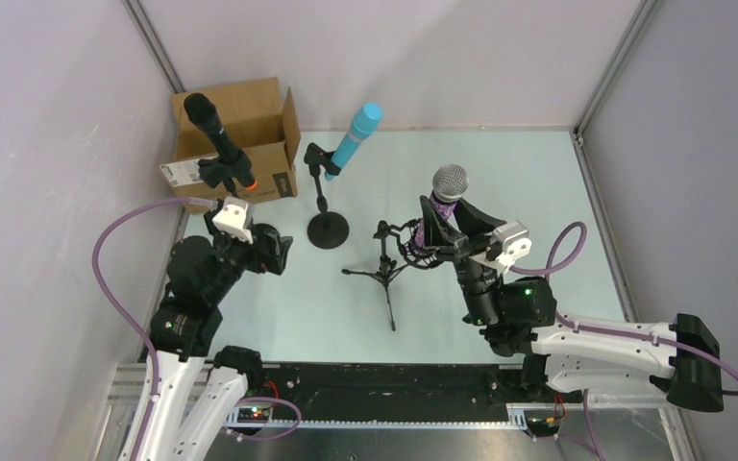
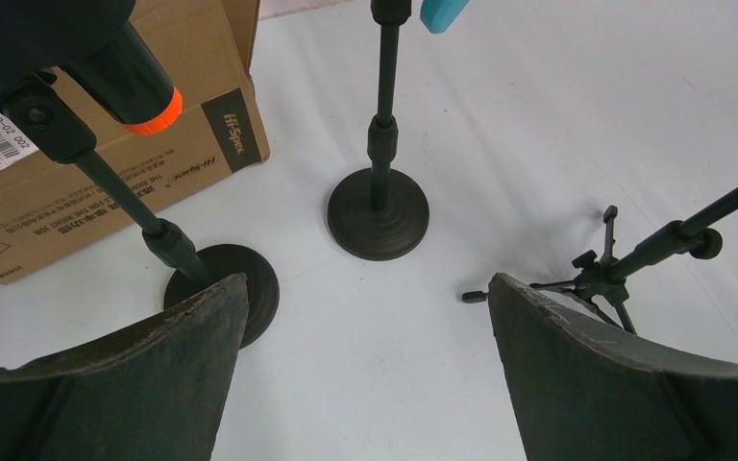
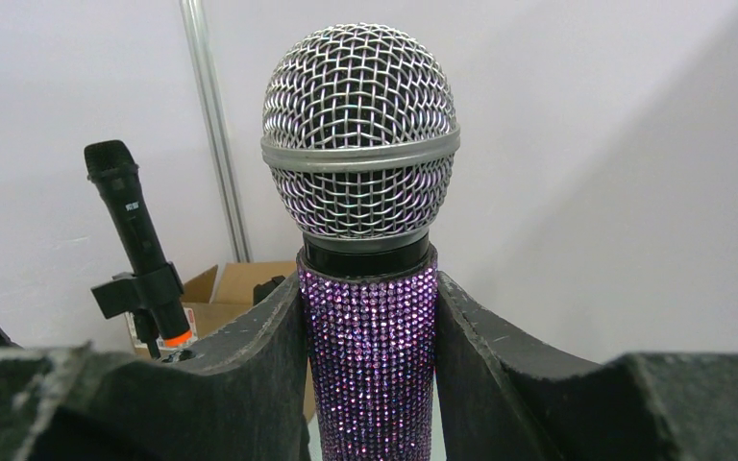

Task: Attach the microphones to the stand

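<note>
Just right of the tripod stand [image 1: 385,267], level with its top cradle, the glittery purple microphone [image 1: 442,204] stood upright with its silver mesh head uppermost. The right claw [image 3: 369,307] had closed on it: one finger pressed each side of the sparkling body, just under the black collar below the mesh. The microphone's lower end was hidden, so I could not tell whether it sat in the cradle or only beside it.

Left of the tripod stand, the left claw [image 2: 365,298] hung above the pale counter [image 1: 538,192] with its fingers spread wide and nothing between them. It touched none of the stands.

Behind and to the left of the tripod stand, the turquoise microphone [image 1: 357,139] was clipped at a tilt on a round-base stand [image 2: 378,211], its head pointing up and away. Farther left of the tripod stand, the black microphone [image 1: 213,134] was clipped at a slant on a second round-base stand [image 2: 235,279], with its orange-red end down. That stand stood just in front of a cardboard box [image 1: 250,120].
</note>
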